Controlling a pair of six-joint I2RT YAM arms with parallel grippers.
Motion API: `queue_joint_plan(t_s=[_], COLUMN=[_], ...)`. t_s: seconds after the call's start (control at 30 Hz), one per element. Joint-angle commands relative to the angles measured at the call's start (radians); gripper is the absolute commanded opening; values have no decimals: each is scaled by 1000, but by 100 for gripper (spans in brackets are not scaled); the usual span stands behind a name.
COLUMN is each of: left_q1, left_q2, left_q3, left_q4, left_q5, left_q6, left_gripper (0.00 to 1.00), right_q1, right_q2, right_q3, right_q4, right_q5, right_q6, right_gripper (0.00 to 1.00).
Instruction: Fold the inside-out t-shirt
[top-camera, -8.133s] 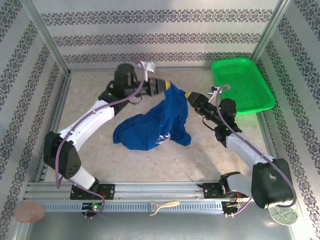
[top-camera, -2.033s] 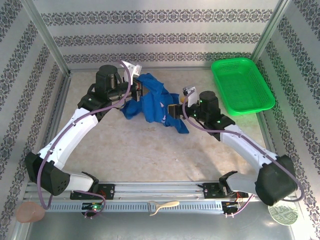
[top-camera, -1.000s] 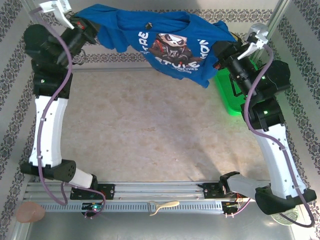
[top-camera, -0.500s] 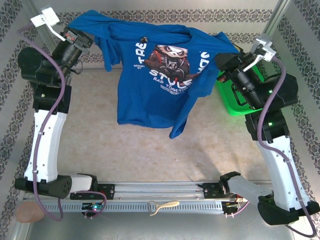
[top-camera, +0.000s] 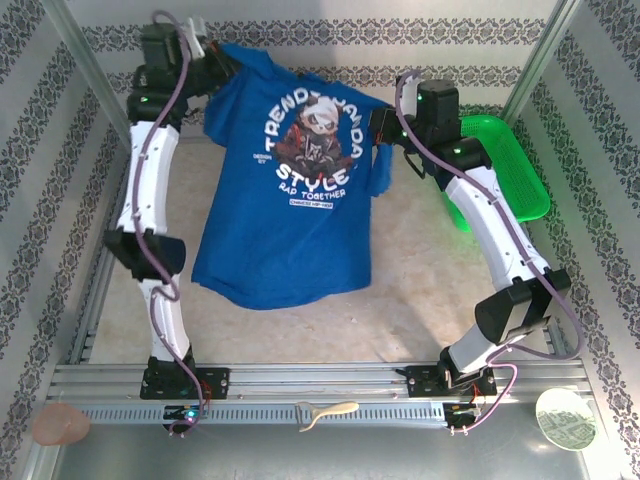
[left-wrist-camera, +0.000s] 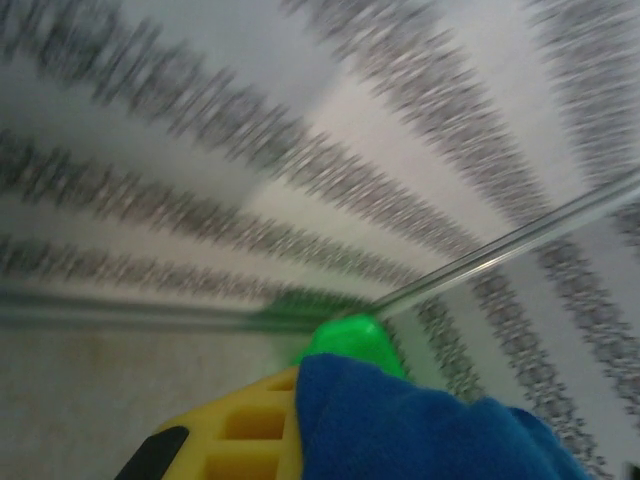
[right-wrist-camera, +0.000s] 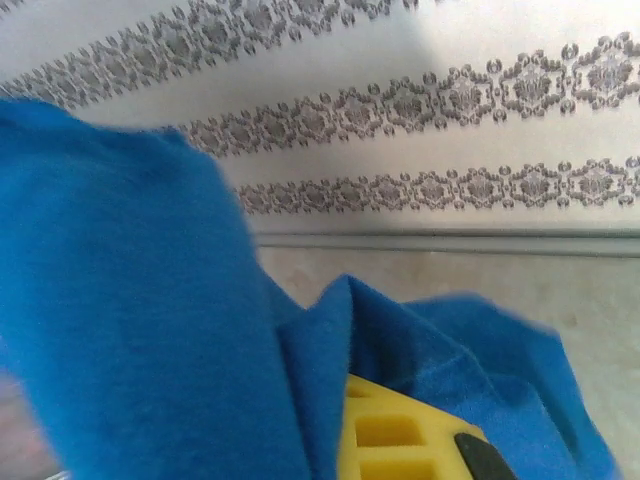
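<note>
The left gripper and right gripper each pinch a shoulder of the blue graphic t-shirt, which hangs spread between them.

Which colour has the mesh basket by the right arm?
The basket is bright green, clearest in the top external view.

t-shirt lifted from crumpled heap, now hanging spread, printed front showing

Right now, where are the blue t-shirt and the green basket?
blue t-shirt (top-camera: 285, 245), top external view, on the plain cloth below the print.
green basket (top-camera: 510, 152), top external view, on its bare mesh floor.
</note>
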Motion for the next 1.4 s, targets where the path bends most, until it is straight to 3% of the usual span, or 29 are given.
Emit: queue_joint_plan(t_s=[0.0, 0.1, 0.17, 0.3, 0.53, 0.63, 0.83, 1.07, 1.37], left_q1=[-3, -4, -6, -7, -6, 3, 10, 13, 80], left_q2=[-126, -227, -319, -523, -727, -779, -778, -702, -480], left_q3=[113, 31, -86, -432, -967, -1074, -1000, -915, -701], left_q4=[59, 304, 466, 691, 802, 789, 707, 698, 599], left_q5=[46, 19, -9, -106, -90, -102, -85, -74, -89], left_q6=[-33, -48, -33, -10, -13, -22, 0, -16, 12], left_gripper=[3, 4, 7, 11, 16, 15, 3, 1, 1], right_q1=[8, 10, 10, -10, -22, -40, -73, -75, -59], right_q2=[-181, -306, -371, -407, -430, -458, -496, -468, -237], right_q3=[-21, -198, -276, -308, -441, -465, -393, -329, -210], right_q4=[248, 558, 663, 620, 520, 489, 438, 438, 456], right_q5=[-13, 20, 95, 115, 110, 117, 117, 117, 54], right_q6=[-13, -2, 10, 24, 64, 67, 37, 26, 82], right_gripper=[0, 0, 0, 0, 0, 0, 0, 0, 0])
